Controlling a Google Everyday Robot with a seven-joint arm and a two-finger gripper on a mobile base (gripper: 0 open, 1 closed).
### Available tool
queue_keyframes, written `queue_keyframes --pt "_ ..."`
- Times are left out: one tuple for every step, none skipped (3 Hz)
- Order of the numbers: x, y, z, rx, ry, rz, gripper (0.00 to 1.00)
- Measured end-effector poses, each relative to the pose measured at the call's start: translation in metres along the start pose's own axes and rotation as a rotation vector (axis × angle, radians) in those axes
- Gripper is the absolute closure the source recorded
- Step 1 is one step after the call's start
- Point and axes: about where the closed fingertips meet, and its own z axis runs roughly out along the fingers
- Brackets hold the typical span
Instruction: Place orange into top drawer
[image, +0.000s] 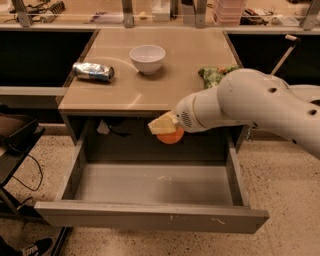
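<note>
Step in hand: carry and release over the open drawer.

- Claw (162, 127) hangs just below the front edge of the tabletop (125, 92), above the rear part of the top drawer (150, 218). It is clamped on the orange (173, 137); the fruit shows beneath and behind the pale fingers, well clear of the drawer floor.
- Drawer is pulled fully out, with a bare scuffed grey floor. Nothing seems to lie in it.
- White arm (250, 105) reaches in from the right, passing over the drawer's right wall.
- On the tabletop: white bowl (147, 57), crushed can (93, 71) to its left, green bag (215, 75) at the right, partly hidden by the arm. None of them is in the path.

Judgement on doing the step well:
- The orange is round and will roll, so a drop from this height likely sends it bouncing to the back wall or a corner. Better to lower it close to the floor before parting the fingers.
- The present position is near the back of the drawer, under the tabletop lip. Bringing the claw forward toward mid-floor gives room to descend without the wrist grazing the tabletop edge.
- Watch the elbow against the right drawer wall while descending.
- Open gently and lift straight up, so a finger does not flick the fruit forward over the front panel.
- Progress estimate: late, with only lowering and release left
</note>
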Motion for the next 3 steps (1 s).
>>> queue_keyframes --pt "0.025 -0.025 -0.012 0.018 -0.043 0.123 1.0" --pt "0.027 -0.029 -0.017 0.025 -0.048 0.138 1.0" --pt "0.044 -0.011 0.006 0.012 -0.002 0.113 1.0"
